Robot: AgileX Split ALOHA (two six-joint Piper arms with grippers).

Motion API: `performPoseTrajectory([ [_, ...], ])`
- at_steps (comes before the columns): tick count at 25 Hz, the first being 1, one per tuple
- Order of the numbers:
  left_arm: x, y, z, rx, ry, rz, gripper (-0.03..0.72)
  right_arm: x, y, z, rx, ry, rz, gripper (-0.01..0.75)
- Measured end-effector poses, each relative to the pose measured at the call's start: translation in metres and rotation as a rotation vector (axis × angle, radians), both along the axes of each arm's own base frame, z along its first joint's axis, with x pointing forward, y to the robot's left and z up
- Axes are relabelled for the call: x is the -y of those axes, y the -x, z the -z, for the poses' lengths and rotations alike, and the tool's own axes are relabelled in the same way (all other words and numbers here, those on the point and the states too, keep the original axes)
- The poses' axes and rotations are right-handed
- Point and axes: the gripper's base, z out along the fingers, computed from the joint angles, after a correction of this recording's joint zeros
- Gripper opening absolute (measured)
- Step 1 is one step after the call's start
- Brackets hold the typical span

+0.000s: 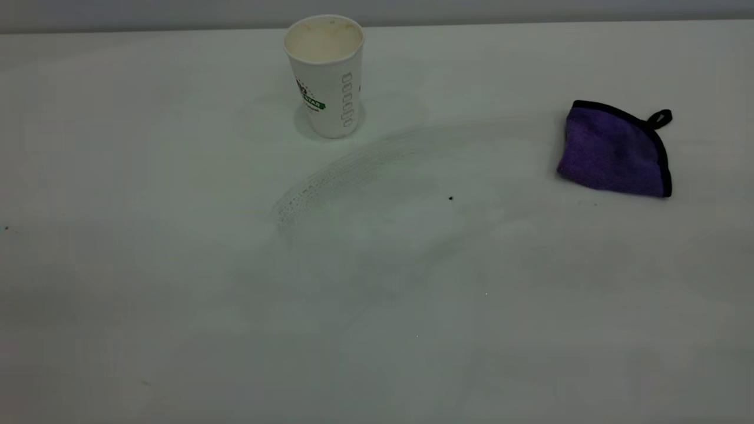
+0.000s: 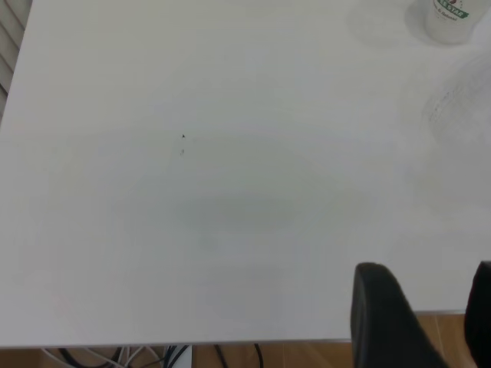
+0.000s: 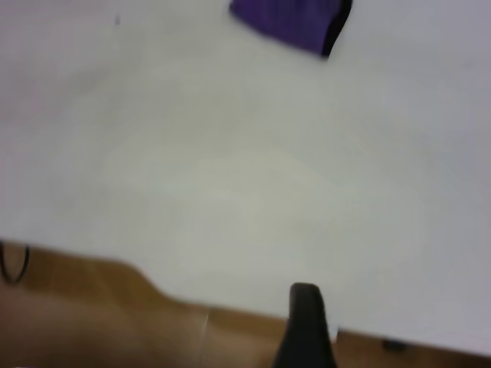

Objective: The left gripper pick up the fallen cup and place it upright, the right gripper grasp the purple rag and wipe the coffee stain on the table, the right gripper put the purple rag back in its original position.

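The white paper cup [image 1: 327, 76] stands upright at the back middle of the table [image 1: 177, 294], mouth up, logo and printed boxes facing me. Its base also shows in the left wrist view [image 2: 449, 19]. The purple rag [image 1: 612, 150] lies folded at the right, its black loop at the far corner; it also shows in the right wrist view [image 3: 291, 19]. No dark coffee stain shows, only a faint grey arc-shaped smear [image 1: 353, 171] in front of the cup. My left gripper [image 2: 430, 307] is open and empty over the table's near edge. My right gripper [image 3: 322, 330] hangs at the near edge, well away from the rag.
A tiny black speck [image 1: 450, 198] lies near the table's middle. Another small speck [image 2: 183, 137] shows in the left wrist view. Wooden floor [image 3: 92, 307] and cables [image 2: 153, 356] lie below the table's near edge. Neither arm shows in the exterior view.
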Motion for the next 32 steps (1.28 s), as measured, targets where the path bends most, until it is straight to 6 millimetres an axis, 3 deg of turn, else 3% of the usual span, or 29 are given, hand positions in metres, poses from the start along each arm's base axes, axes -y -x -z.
performPoseTrajectory([
  [12, 0.0, 0.0, 0.0, 0.0, 0.0, 0.0, 0.329, 0.0, 0.033, -0.002, 0.233, 0.0, 0.018, 0.606],
  [32, 0.0, 0.0, 0.0, 0.0, 0.0, 0.0, 0.329, 0.001, 0.033, -0.002, 0.232, 0.0, 0.029, 0.588],
])
